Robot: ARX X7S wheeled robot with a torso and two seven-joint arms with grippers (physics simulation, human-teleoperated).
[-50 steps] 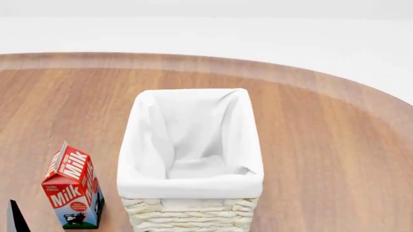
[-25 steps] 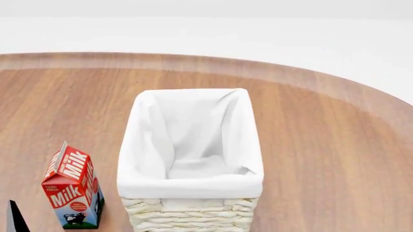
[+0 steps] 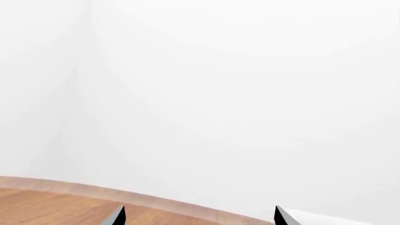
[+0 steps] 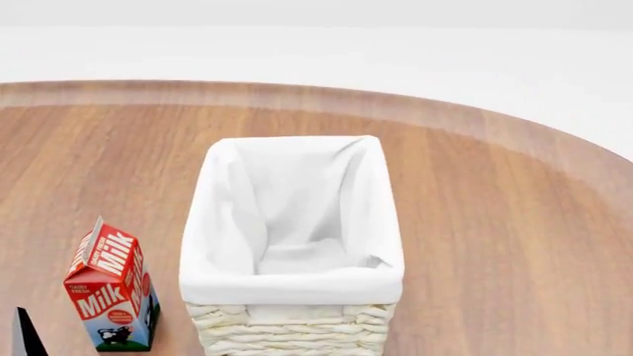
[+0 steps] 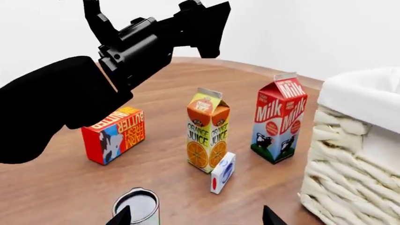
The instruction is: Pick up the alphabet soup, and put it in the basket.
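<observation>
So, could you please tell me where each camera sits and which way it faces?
Head view: from the head, looking down on the basket, the milk carton and the table; one dark tip of the left gripper shows.
Left wrist view: faces the white wall over the table edge; its fingertips show.
Right wrist view: faces the cartons, a can and the left arm.
Shared: head and right wrist both show milk carton and basket.

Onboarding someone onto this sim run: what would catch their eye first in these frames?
First the big cream wicker basket with its white liner, empty, mid-table in the head view, with a milk carton upright off its left side. In the right wrist view, the other arm's black bulk looms over a row of cartons: butter box, orange juice and milk, and a silver-topped can stands near the open right gripper.
</observation>
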